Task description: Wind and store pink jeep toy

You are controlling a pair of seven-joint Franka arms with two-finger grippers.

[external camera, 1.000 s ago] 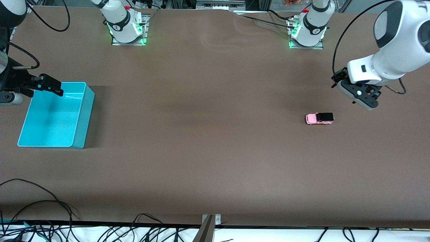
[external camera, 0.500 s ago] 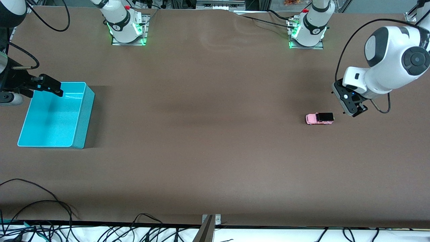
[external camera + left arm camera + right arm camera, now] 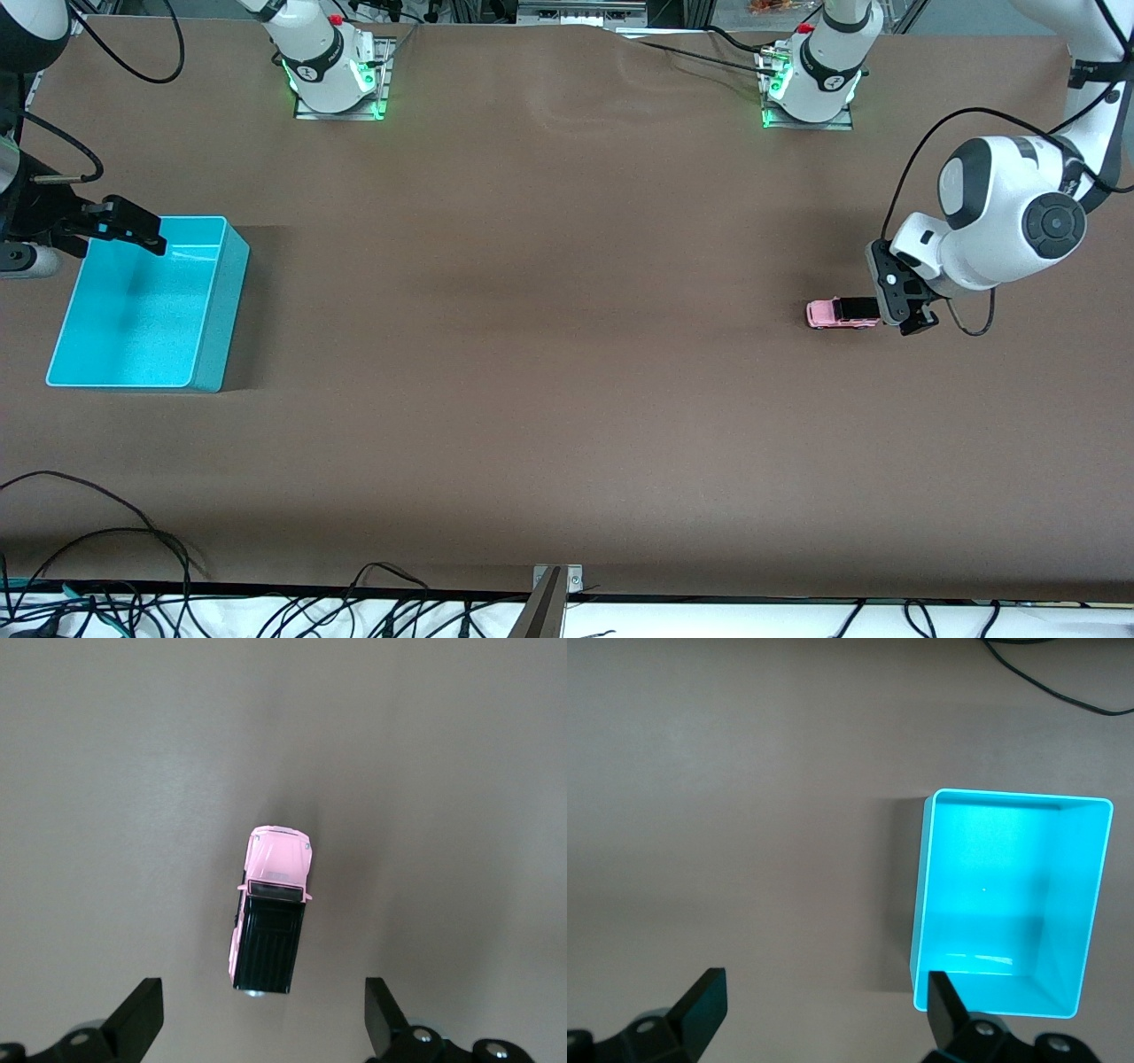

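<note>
The pink jeep toy [image 3: 840, 313] stands on the brown table toward the left arm's end, its black roof end toward my left gripper. My left gripper [image 3: 898, 303] is still well above the table, near the jeep's black-roofed rear. In the left wrist view the jeep [image 3: 270, 912] lies just ahead of the left gripper [image 3: 263, 1017], whose fingers are wide open and empty, not touching it. The turquoise bin [image 3: 232, 292] sits at the right arm's end. My right gripper [image 3: 126, 225] waits open and empty over the bin's edge; it also shows in the right wrist view [image 3: 824, 1008].
The bin [image 3: 921, 904] is empty inside. Cables [image 3: 106, 540] lie along the table edge nearest the front camera. The arm bases [image 3: 337, 71] stand along the edge farthest from the front camera. A wide stretch of bare table lies between jeep and bin.
My left arm has swung down and toward the jeep, bringing the open gripper from higher up to nearer the table, still well above the jeep's rear. The jeep, bin and right arm have not moved.
</note>
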